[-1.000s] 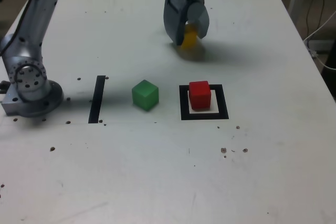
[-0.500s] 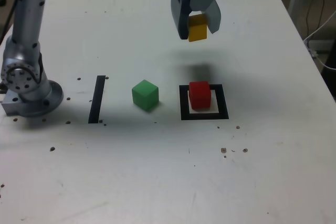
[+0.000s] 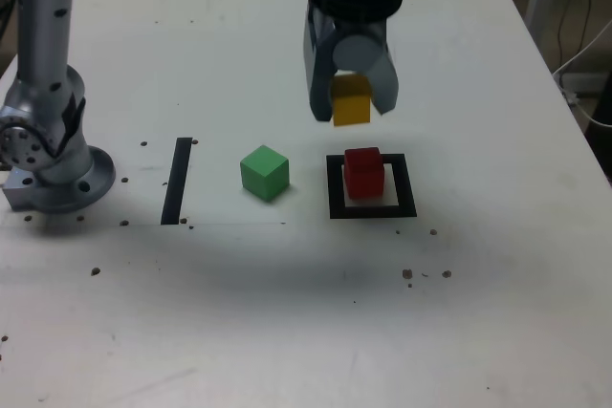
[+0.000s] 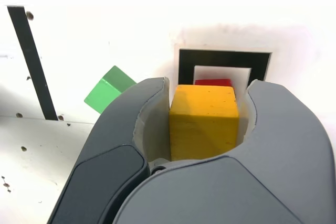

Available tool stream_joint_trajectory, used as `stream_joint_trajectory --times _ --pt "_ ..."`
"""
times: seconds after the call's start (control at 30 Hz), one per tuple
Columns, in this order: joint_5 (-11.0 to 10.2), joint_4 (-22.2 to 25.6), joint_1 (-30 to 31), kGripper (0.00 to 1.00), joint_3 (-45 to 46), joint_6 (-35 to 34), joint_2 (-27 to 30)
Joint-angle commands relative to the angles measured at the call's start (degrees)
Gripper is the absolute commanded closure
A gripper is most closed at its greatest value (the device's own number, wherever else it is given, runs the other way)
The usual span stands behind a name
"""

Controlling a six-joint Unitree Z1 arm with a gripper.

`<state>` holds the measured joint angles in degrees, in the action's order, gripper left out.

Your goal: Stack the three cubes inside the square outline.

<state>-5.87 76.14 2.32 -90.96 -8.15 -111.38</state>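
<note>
- Cubes: three counted, one yellow, one red, one green.
- Gripper [image 3: 354, 114]: one, with two curved fingers. Closed in on the yellow cube [image 3: 351, 100], a finger at each side; holding it.
- Yellow cube: between the fingers, raised above the table [image 3: 287, 312], its lower part protruding past the fingertips in the exterior view.
- Square outline [image 3: 338, 200]: one, black tape around a white centre, flat on the table.
- Red cube [image 3: 364, 174]: inside the outline, apart from the gripper; lower and slightly to the right of it in the exterior view. Partly hidden behind the yellow cube in the wrist view.
- Green cube [image 3: 265, 174]: outside the outline, on the table, clear of the gripper; to its left and lower in the exterior view. A corner edge faces the exterior camera.
- Straight black tape strip [image 3: 177, 181]: one, to the exterior view's left of the green cube.
- Arm base [image 3: 62, 179]: one, at the exterior view's left.
</note>
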Motion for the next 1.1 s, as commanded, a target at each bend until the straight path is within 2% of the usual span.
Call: stream_joint_trajectory --times 0.0,0.17,0.47,1.07 --pt "0.1 -1.2 1.0 0.73 0.9 -1.1 -0.6" --pt "0.6 -2.9 2.8 0.73 1.4 -2.9 -1.6" --pt "1.5 -3.0 3.4 0.71 1.4 -3.1 -2.3" --pt "0.4 -3.1 3.7 0.66 0.4 -3.4 -4.5"
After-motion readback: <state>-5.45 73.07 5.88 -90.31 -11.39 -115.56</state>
